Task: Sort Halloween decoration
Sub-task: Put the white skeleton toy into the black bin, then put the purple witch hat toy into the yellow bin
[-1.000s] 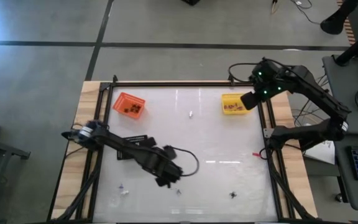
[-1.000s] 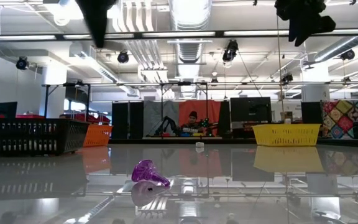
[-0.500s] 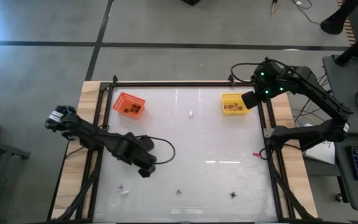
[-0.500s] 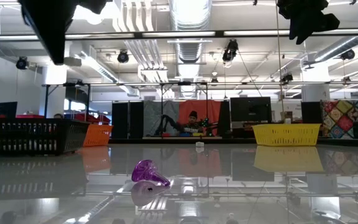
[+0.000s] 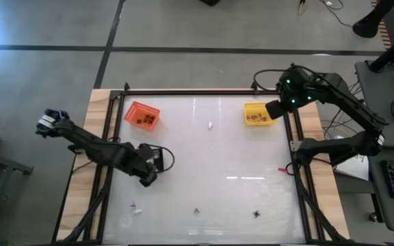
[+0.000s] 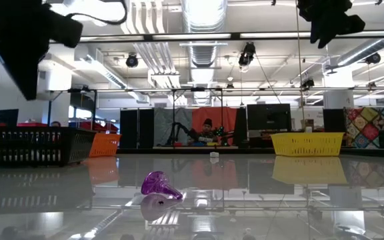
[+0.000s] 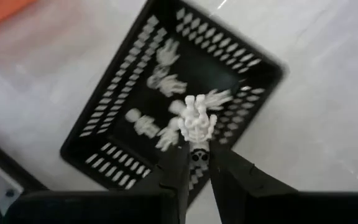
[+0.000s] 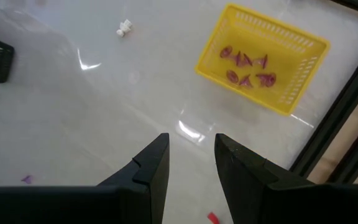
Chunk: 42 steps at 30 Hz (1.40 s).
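My left gripper (image 5: 146,176) (image 7: 197,165) hangs above the black tray (image 7: 166,106), shut on a white skeleton trinket (image 7: 196,121). Several white trinkets lie in that tray. My right gripper (image 5: 273,109) (image 8: 191,165) is open, high beside the yellow tray (image 8: 260,59), which holds several purple-red trinkets. The orange tray (image 5: 142,115) holds dark-brown ones. Loose on the table are a white trinket (image 5: 209,125) (image 8: 124,27), a purple one (image 6: 159,187) and small pieces by the near edge (image 5: 197,210) (image 5: 256,214) (image 5: 135,208). My left gripper pinches the white skeleton trinket by its head, between the two fingertips. The fingers come from above, pointing down. The trinket sticks out beyond the fingertips, lifted clear over the black tray.
A dark metal frame (image 5: 204,91) borders the table. A small red piece (image 5: 280,170) lies near the right edge. A cable loop (image 5: 166,158) trails from my left arm. The middle of the table holds only the lone white trinket.
My left gripper has travelled from the middle of the near edge toward the table's left and far side, ending over the black tray with the white skeleton trinket in its fingers. The right arm has kept still.
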Tool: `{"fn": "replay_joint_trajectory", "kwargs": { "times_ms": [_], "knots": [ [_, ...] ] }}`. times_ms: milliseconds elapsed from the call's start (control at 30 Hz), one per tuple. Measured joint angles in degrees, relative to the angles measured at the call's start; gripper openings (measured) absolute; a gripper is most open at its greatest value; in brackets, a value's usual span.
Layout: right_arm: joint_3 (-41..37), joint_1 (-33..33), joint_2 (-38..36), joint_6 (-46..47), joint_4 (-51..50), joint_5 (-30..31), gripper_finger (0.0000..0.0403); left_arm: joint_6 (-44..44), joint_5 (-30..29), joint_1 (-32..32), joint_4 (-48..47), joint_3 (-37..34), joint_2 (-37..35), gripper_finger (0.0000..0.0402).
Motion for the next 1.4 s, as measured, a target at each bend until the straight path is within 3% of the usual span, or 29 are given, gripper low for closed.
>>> {"fn": "replay_joint_trajectory", "kwargs": {
  "times_ms": [400,600,900,1067,1200,1400],
  "knots": [
    [-6.0,0.0,0.1,-1.4,2.3,-0.2,0.0121,-1.7,0.1,0.0,1.0,-5.8,-4.2,0.0084],
    [-9.8,1.6,0.0,-2.2,4.8,-10.1,0.0121,-2.7,0.6,-0.1,1.0,-4.4,-5.6,0.0086],
    [-16.9,18.5,0.4,6.1,22.5,-11.9,0.0121,1.5,1.6,-0.2,2.9,-2.7,-7.9,0.0087],
    [-20.4,27.2,0.3,11.5,34.2,-9.9,0.0121,2.8,3.5,-0.2,3.4,-2.7,-9.5,0.0087],
    [-23.0,33.2,0.9,16.8,39.4,-6.1,0.0121,3.0,3.5,-0.2,3.5,-2.7,-10.3,0.0087],
    [-24.9,41.4,5.2,22.9,45.8,-5.1,0.0121,4.4,3.5,-0.2,3.7,-2.7,-10.4,0.0087]
  ]
}}
